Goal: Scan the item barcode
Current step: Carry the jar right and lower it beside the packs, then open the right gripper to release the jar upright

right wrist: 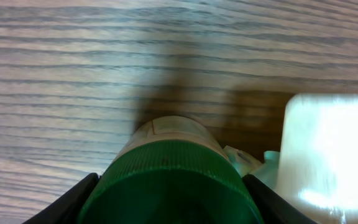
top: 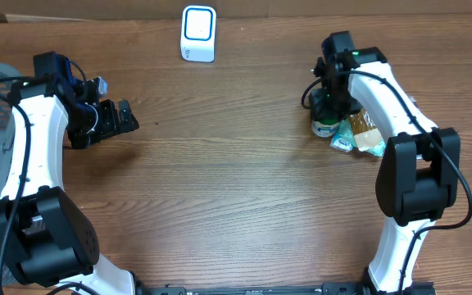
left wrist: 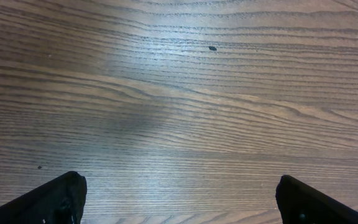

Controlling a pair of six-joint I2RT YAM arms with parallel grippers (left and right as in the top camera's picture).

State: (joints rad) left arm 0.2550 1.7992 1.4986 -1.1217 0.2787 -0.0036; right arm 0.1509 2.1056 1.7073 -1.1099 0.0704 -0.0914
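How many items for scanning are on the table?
3: a green-lidded jar in the right hand, and two packets beside it; the arm may hide more.

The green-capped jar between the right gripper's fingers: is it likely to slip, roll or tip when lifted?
The green-capped jar looks rigid, and its ribbed cap should give the right gripper some grip. Its round body may roll if laid sideways. Beside the packets it looks small, so probably light.
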